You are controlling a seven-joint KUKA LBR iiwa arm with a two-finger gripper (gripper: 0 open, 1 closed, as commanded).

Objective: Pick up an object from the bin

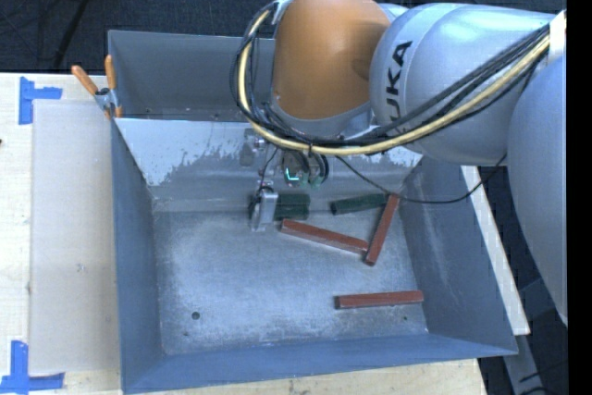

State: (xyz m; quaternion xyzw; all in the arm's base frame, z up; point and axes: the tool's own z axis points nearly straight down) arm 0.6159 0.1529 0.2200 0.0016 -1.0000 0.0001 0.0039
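Arm (462, 79) comes in from the right over the far half of the bin (139, 291), orange wrist cover (324, 51) on top w/ cables looped round it. Gripper (263, 210) hangs straight down, tip low by the bin floor, close to the far wall, approx mid-width. Can't tell if the claw is spread or pressed together, nor whether it pinches anything. Just right of it, touching or nearly: dark green block (298, 203). Further right, dark green stick (357, 203). On the block's near side, red-brown bar (324, 238) lies flat, its right end meeting a 2nd red-brown bar (382, 227) set at an angle. 3rd red-brown bar (379, 299) lies apart, toward the near-right corner
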